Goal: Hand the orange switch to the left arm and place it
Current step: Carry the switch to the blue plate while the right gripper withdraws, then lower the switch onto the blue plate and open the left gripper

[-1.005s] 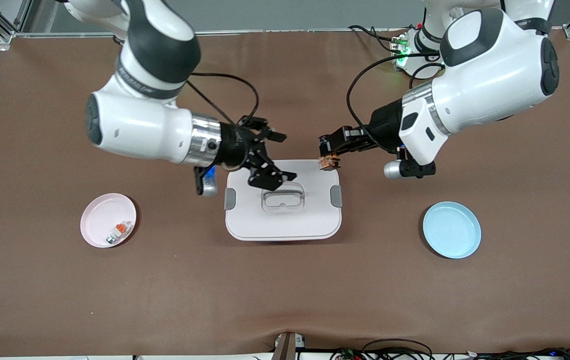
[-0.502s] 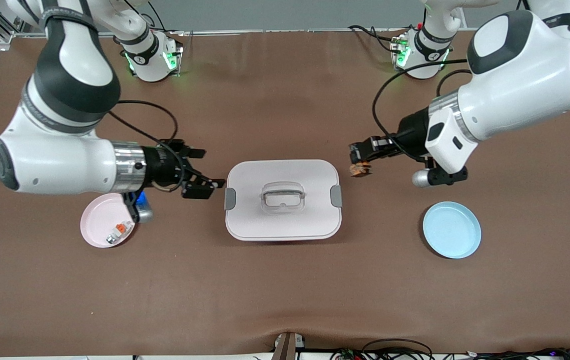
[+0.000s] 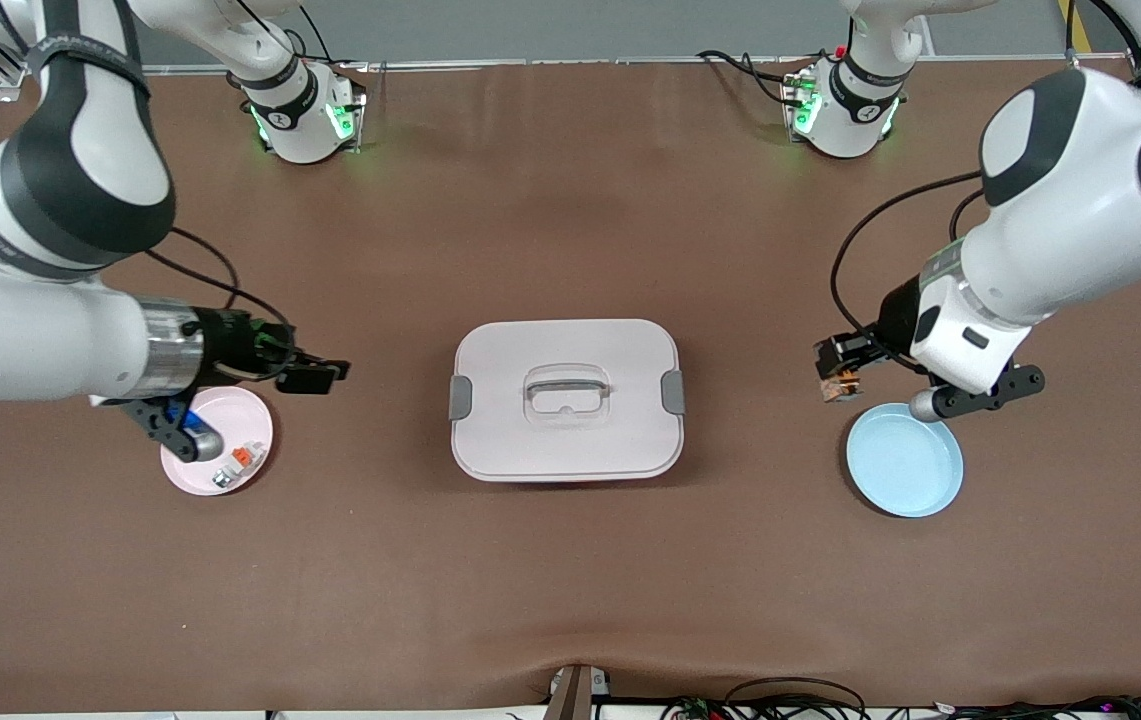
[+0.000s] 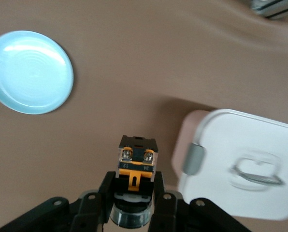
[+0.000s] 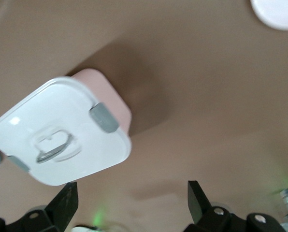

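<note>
Front view shows both arms drawn well apart now. A second ago their pincers were facing each other over the box [image 3: 566, 400], with the left pincer [image 3: 838, 372] already carrying the orange switch [image 3: 838, 385] at the box's corner. Since then each arm has swung out toward its own end of the counter [image 3: 570, 580], and the box sits untouched in the middle with its lid on and both grey latches showing.

The left pincer is clamped on the orange switch and hangs just beside the rim of the blue plate [image 3: 905, 460], at the left arm's end of the counter. From the left wrist view the switch [image 4: 137, 162] stands gripped between the two fingers, its orange tab and two screws facing the camera, with the blue plate [image 4: 30, 72] well off ahead.

The right pincer [image 3: 315, 375] has pulled back with its fingers spread wide and nothing between them; it is by the pink plate [image 3: 192, 428], where a small white-grey piece with an orange cap [image 3: 238, 462] lies.

To my eye the handover is finished and the box has been cleared; what remains is lowering the switch onto the blue plate and letting go. The right arm is still drawing back toward its own end of the counter.
</note>
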Action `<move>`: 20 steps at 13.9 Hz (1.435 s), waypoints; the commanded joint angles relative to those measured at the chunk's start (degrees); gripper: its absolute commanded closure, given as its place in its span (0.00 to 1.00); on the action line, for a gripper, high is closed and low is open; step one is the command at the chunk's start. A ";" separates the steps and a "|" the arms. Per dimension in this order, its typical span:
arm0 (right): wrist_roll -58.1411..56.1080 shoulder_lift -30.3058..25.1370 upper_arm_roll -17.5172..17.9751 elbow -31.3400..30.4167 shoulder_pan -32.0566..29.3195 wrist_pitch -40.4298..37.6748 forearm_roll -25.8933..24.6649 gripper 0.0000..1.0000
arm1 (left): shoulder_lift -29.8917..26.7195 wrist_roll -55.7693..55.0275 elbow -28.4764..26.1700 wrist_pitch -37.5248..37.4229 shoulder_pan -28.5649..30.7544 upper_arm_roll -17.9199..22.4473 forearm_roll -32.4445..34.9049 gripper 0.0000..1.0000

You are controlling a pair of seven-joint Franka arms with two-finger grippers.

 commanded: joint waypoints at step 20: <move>-42.61 -19.84 0.94 -25.37 -13.24 20.24 -26.96 0.00 | 24.21 -8.84 -5.80 18.62 10.96 1.51 26.03 0.54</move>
